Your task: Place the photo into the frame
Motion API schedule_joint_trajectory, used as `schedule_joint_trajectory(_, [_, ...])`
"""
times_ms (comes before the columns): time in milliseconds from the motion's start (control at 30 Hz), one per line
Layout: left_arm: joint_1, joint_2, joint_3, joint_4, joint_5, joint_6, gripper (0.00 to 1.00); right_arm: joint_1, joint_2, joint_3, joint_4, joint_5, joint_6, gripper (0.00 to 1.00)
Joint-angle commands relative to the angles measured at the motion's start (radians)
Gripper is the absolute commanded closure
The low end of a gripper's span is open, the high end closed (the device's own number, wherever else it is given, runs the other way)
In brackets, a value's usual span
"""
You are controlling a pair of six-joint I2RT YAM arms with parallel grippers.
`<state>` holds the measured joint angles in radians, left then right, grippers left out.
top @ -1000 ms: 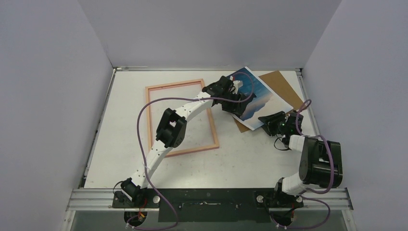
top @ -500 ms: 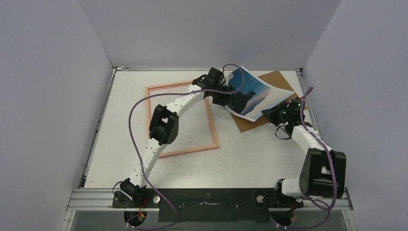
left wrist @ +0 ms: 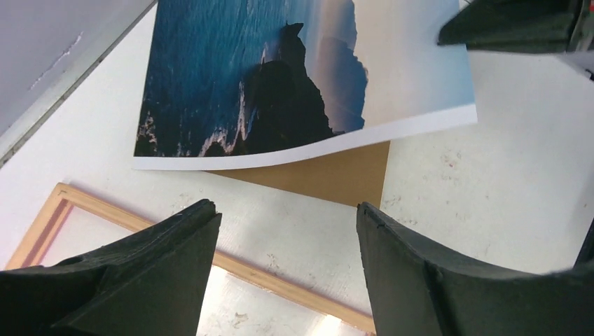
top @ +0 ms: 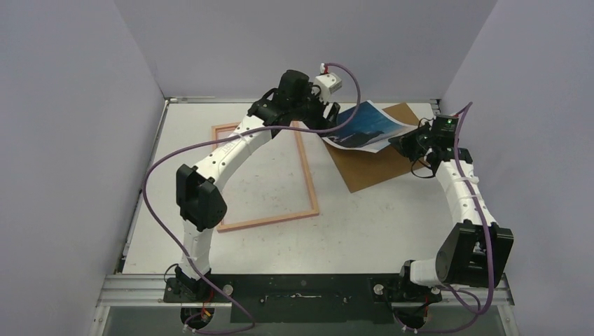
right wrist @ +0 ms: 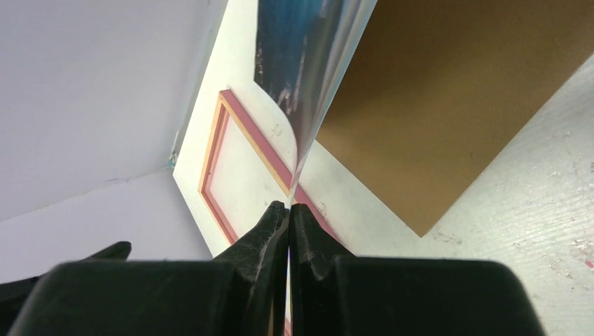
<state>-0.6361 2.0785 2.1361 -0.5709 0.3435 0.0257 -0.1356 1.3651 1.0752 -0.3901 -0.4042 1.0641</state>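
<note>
Across the white table [top: 364, 224], the frame [top: 273, 218] lies flat, towards 9 o'clock of centre. Towards 2 o'clock the brown backing board [top: 371, 164] lies near it. Over the board lies the photo [top: 364, 129], lifted only at its 3 o'clock side and sagging in a curve, picture side up. The right gripper [right wrist: 288, 210] is pinched tight on its 3 o'clock edge. The left gripper [left wrist: 287, 210] hovers at its 9 o'clock side, jaws spread wide and empty. Thin, light and glossy, the print looks floppy and easily creased, so it is best held by the white border at two opposite edges
</note>
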Motion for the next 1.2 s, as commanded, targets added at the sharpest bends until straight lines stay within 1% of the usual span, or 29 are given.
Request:
schedule_joint_trajectory(0, [-0.01, -0.088, -0.086, 0.112, -0.052, 0.086, 0.29, 0.007, -0.048, 0.103, -0.109, 0.016, 0.022, 1.0])
schedule_joint_trajectory(200, [-0.008, -0.134, -0.055, 0.067, -0.109, -0.049, 0.27, 0.016, -0.069, 0.157, -0.02, -0.076, 0.025, 1.0])
schedule_joint_trajectory(333, [-0.008, -0.201, -0.117, 0.098, -0.116, -0.048, 0.26, 0.033, -0.081, 0.209, 0.033, -0.129, -0.019, 1.0])
schedule_joint_trajectory(467, [-0.006, -0.29, -0.242, 0.197, -0.067, 0.004, 0.23, 0.049, -0.075, 0.27, 0.021, -0.158, -0.066, 1.0])
schedule_joint_trajectory(533, [-0.008, -0.327, -0.302, 0.249, -0.011, 0.027, 0.22, 0.054, -0.063, 0.298, 0.018, -0.19, -0.086, 1.0])
schedule_joint_trajectory(600, [-0.013, -0.362, -0.378, 0.317, 0.032, 0.034, 0.22, 0.055, -0.048, 0.331, -0.021, -0.208, -0.105, 1.0])
schedule_joint_trajectory(700, [-0.022, -0.413, -0.498, 0.443, 0.029, 0.037, 0.21, 0.059, -0.034, 0.378, -0.088, -0.221, -0.113, 1.0])
schedule_joint_trajectory(800, [-0.033, -0.433, -0.57, 0.546, 0.055, 0.062, 0.2, 0.061, -0.037, 0.413, -0.131, -0.215, -0.078, 1.0])
schedule_joint_trajectory(833, [-0.034, -0.432, -0.582, 0.572, 0.092, 0.076, 0.2, 0.062, -0.041, 0.416, -0.134, -0.218, -0.062, 1.0])
schedule_joint_trajectory(900, [-0.037, -0.42, -0.586, 0.604, 0.119, 0.088, 0.2, 0.063, -0.058, 0.406, -0.106, -0.219, -0.026, 1.0])
schedule_joint_trajectory(1000, [-0.046, -0.391, -0.586, 0.637, 0.119, 0.073, 0.21, 0.065, -0.08, 0.394, -0.086, -0.223, 0.009, 1.0])
schedule_joint_trajectory(1167, [-0.069, -0.328, -0.594, 0.742, 0.062, 0.053, 0.23, 0.071, -0.095, 0.416, -0.129, -0.237, 0.017, 1.0])
